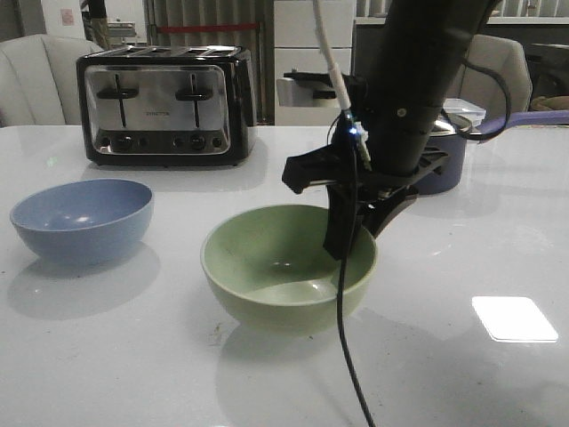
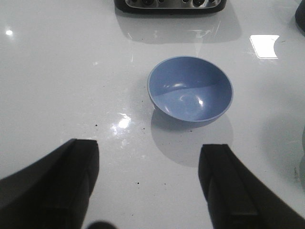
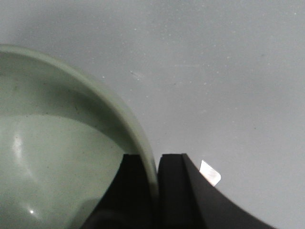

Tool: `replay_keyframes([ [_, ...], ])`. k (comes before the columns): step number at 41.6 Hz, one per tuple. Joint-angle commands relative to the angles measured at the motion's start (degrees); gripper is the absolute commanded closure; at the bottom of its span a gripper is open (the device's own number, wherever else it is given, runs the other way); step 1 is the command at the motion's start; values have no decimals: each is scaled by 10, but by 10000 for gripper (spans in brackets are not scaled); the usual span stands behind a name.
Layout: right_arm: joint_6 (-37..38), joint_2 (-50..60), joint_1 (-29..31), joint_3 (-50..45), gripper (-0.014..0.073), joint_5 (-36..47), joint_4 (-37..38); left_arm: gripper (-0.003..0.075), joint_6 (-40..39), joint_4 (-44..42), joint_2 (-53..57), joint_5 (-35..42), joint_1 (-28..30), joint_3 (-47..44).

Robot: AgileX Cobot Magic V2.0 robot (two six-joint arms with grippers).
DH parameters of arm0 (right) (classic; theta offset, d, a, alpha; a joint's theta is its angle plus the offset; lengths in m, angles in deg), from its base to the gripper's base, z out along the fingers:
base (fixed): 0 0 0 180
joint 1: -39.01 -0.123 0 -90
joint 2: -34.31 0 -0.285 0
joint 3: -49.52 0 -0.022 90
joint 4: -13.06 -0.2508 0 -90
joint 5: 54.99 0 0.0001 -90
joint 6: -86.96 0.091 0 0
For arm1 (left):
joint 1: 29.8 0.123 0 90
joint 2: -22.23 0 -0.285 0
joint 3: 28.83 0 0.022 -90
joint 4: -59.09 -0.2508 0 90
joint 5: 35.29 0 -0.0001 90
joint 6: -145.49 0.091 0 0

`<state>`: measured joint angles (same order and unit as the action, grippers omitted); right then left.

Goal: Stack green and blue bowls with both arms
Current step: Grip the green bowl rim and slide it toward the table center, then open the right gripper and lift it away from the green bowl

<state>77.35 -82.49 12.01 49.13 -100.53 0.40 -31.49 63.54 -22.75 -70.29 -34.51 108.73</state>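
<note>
While glossy, the white table (image 1: 107, 356) has two bowls, one toaster (image 1: 165, 105). Right gripper (image 3: 156, 164) pinches the green bowl (image 1: 276, 267) rim; left gripper (image 2: 148, 179) gapes short of the blue bowl (image 2: 190, 90).

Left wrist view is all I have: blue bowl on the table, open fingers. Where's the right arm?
Observer: The right gripper is at the green bowl, on its right rim.
Operator: Gripping it or just near it?
Observer: Gripping, by the right wrist view: the fingers are closed on the rim, one inside the bowl, one outside.
Operator: Is it lifted?
Observer: In the front view it appears slightly off the table, its shadow directly beneath.
Operator: Where's the green one relative to mine?
Observer: It is right of the blue bowl, apart from it.
</note>
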Motion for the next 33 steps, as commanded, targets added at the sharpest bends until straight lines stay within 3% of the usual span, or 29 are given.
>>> replay_keyframes([
  [1,-4,17,1,17,493,18,-5,213,-4,4,-2,44,0,17],
  [9,-4,0,1,17,452,26,-5,213,-4,4,-2,44,0,17],
  [17,-4,11,1,23,168,26,-5,213,-4,4,-2,44,0,17],
  [20,-4,24,1,29,104,22,-4,213,-4,4,-2,44,0,17],
  [33,-26,162,-6,-7,118,34,-4,213,-4,4,-2,44,0,17],
])
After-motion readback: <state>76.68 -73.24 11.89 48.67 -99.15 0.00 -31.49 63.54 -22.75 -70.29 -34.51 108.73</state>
